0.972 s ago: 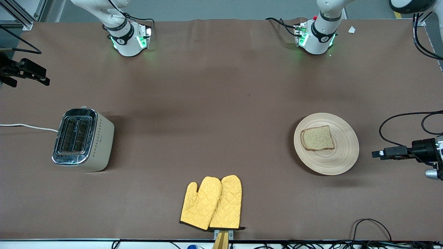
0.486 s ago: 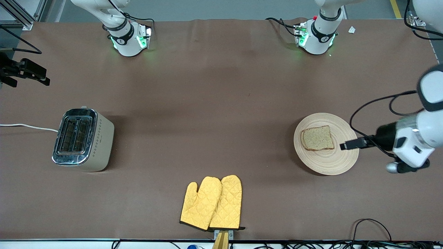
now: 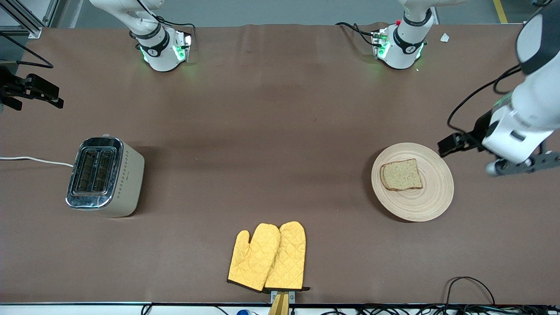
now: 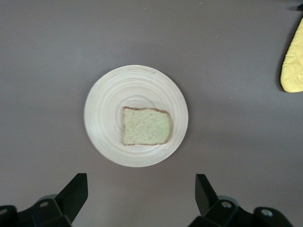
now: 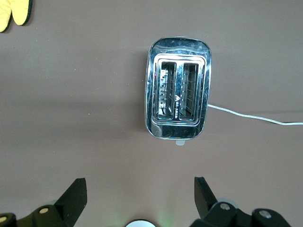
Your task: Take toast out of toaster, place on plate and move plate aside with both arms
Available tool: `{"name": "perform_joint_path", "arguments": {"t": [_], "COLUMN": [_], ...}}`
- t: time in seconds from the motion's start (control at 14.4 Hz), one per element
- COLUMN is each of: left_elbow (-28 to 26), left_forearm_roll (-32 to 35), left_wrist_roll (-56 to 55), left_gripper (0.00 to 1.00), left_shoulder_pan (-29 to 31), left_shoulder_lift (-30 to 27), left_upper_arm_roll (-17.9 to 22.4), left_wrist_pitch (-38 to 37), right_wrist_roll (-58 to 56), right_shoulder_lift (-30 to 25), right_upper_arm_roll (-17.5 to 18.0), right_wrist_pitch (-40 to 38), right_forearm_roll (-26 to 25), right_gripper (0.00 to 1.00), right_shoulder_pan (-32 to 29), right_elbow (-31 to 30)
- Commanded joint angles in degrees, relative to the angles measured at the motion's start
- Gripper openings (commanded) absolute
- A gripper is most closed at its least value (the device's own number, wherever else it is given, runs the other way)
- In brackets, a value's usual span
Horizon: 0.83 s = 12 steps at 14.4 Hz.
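Note:
The toast [image 3: 401, 174] lies flat on the round pale plate [image 3: 431, 199], toward the left arm's end of the table. Both also show in the left wrist view: the toast [image 4: 147, 126] and the plate [image 4: 104, 94]. My left gripper [image 3: 451, 143] hangs high in the air over the table just off the plate's rim, open and empty, with its jaws wide apart [image 4: 141, 182]. My right gripper [image 3: 37, 91] waits high over the table near the toaster, open and empty [image 5: 140, 184].
A chrome and cream two-slot toaster [image 3: 103, 175] stands at the right arm's end, slots empty [image 5: 179, 94], with a white cord [image 3: 35, 159] running off the table. A pair of yellow oven mitts [image 3: 267, 257] lies near the front edge.
The left arm came in from the table's end, passed over the plate's rim, then swung toward the bases. Its gripper now hangs beside the rim. The right arm, plate and toast have not moved.

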Motion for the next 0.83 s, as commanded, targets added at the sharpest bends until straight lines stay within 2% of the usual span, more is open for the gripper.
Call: {"name": "perform_joint_path", "arguments": {"t": [0.0,0.14,0.35,0.49,0.76], "left_elbow": [-10.23,-14.62,-18.06,-17.54,-12.89], "left_forearm_roll": [0.49,0.23,-1.61,-1.62,-1.62], "left_wrist_roll": [3.01,8.37,10.15,12.34,14.10], "left_gripper": [1.00,1.00,1.00,1.00,1.00], "left_shoulder_pan": [-3.02,-2.41,-1.01,0.58,0.76], "left_shoulder_lift": [-10.79,-14.84,-18.28,-18.81,-16.44], "left_upper_arm_roll": [5.73,6.09,6.88,6.62,6.62], "left_wrist_pitch": [0.47,0.38,0.38,-0.23,-2.87], "right_wrist_roll": [0.16,0.16,0.16,0.16,0.25], "right_shoulder_lift": [-1.07,-1.07,-1.07,-1.07,-1.07], "right_upper_arm_roll": [0.46,0.46,0.46,0.46,0.46], "right_wrist_pitch": [0.12,0.20,0.12,0.12,0.12], "right_forearm_roll": [-0.14,-0.14,-0.14,-0.14,-0.14], "right_gripper": [1.00,1.00,1.00,1.00,1.00], "right_shoulder_pan": [-0.43,-0.43,-0.43,-0.43,-0.43], "right_elbow": [-1.08,-1.08,-1.08,-1.08,-1.08]}}
